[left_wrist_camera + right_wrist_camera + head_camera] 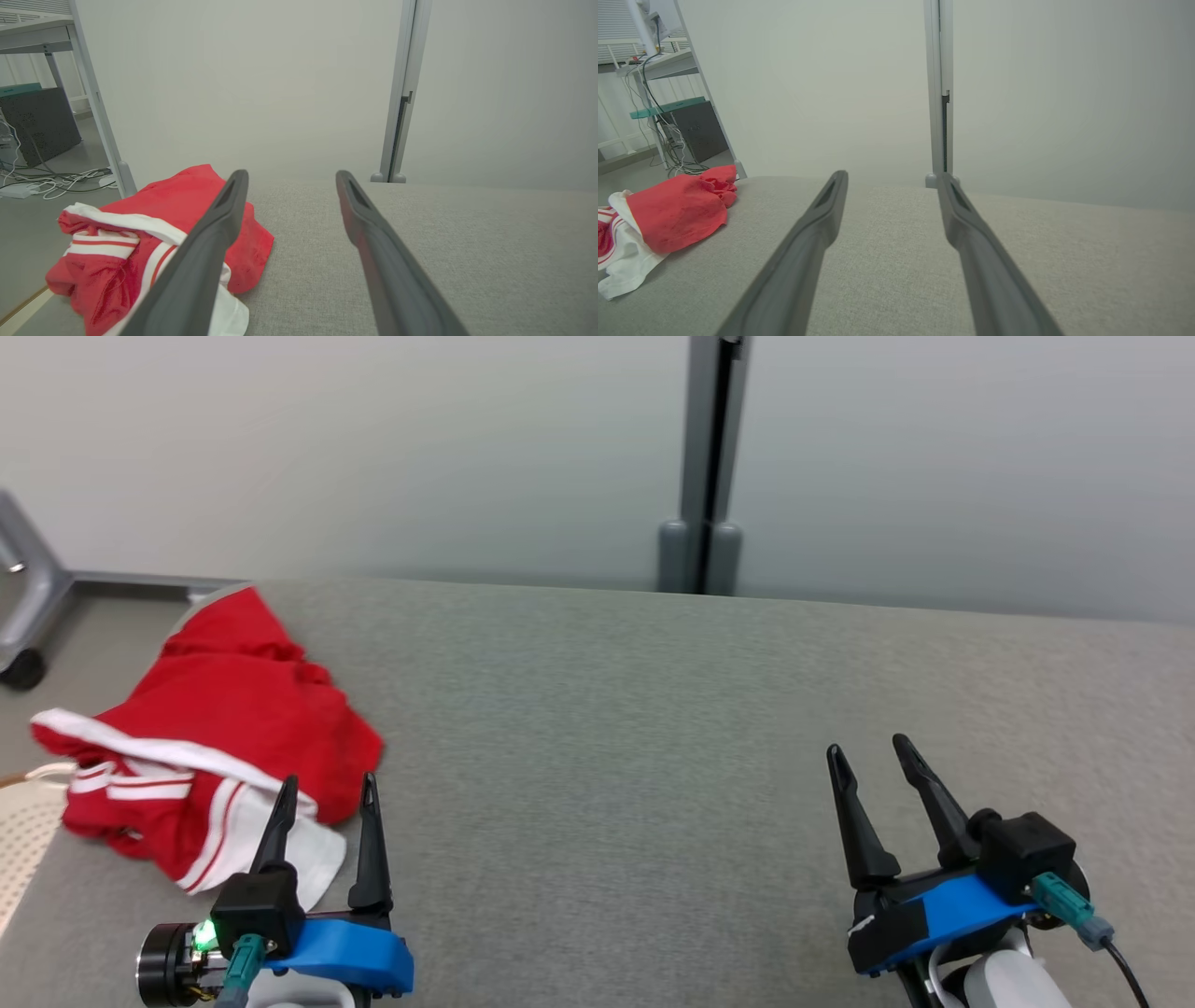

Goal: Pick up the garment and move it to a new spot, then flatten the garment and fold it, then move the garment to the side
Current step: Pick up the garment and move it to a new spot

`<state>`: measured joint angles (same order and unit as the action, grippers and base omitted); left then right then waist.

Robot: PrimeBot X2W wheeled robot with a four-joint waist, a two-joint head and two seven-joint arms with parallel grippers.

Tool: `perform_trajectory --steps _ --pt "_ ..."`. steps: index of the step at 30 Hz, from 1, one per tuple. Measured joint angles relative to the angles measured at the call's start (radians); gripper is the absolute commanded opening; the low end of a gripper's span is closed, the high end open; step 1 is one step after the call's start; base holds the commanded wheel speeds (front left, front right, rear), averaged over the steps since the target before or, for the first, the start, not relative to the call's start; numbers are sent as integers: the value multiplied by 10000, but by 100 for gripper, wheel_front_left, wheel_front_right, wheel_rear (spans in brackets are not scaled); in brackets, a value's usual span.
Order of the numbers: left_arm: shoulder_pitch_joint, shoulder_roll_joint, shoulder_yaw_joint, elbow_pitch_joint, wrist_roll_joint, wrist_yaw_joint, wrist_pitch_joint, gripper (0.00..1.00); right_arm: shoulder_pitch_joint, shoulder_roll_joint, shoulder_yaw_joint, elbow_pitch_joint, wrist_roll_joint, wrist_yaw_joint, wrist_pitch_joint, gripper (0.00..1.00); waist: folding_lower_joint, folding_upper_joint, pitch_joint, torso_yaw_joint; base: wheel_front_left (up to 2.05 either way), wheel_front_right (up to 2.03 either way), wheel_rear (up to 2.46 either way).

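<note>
- Garment (233,709), head view: a crumpled red heap with white bands and thin red-and-white stripes, lying at the far left of the grey table (607,709). No writing can be read on it.
- Its left side reaches past the table's left edge. Its long axis runs from the far left corner, where a red point lies, toward the robot, ending in a white flap.
- The left gripper (330,780) stands at the heap's near right side with its fingers spread and nothing held between them. Its left finger crosses the white flap, and its right finger is just beside the red edge. Whether either touches the cloth I cannot tell.
- The right gripper (867,747) is well apart from the heap, over bare table at the right, with its fingers spread and empty.
- Left wrist view: the garment (187,205) lies low and left, partly behind the left finger of the left gripper (290,175). The gap between the open fingers shows some of the red and white cloth at its left and bare table (467,242) in the rest.
- Right wrist view: the garment (677,210) sits at the far left edge, red bulk above and white cloth below. It is well apart from the right gripper (892,174), whose fingers are spread over bare table (1064,261).
</note>
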<state>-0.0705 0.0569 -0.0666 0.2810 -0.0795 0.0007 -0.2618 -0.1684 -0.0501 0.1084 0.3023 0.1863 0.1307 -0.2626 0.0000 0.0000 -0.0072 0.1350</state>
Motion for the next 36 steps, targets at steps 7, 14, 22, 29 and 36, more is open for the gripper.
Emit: perform_trajectory --steps 7,14,22,29,36 --pt "8 -25 165 184 -73 31 0 100 91 0 527 2 198 0 0 100 0 1 -159 1185 0 0 0" --pt "42 -35 326 385 -161 -21 -2 100 199 2 861 40 387 0 0 100 -1 0 -312 2407 0 0 0" --pt "81 -2 520 523 -178 -226 0 100 237 8 1147 -61 623 0 0 100 -1 0 -237 3316 0 0 0" --pt "4 -8 631 692 -387 -430 -2 100 224 10 1233 -98 673 0 0 100 1 0 -60 3362 0 0 0" --pt "-769 88 767 1191 -1076 -805 748 100 145 8 1216 -96 704 0 0 100 0 0 67 2886 0 0 0"
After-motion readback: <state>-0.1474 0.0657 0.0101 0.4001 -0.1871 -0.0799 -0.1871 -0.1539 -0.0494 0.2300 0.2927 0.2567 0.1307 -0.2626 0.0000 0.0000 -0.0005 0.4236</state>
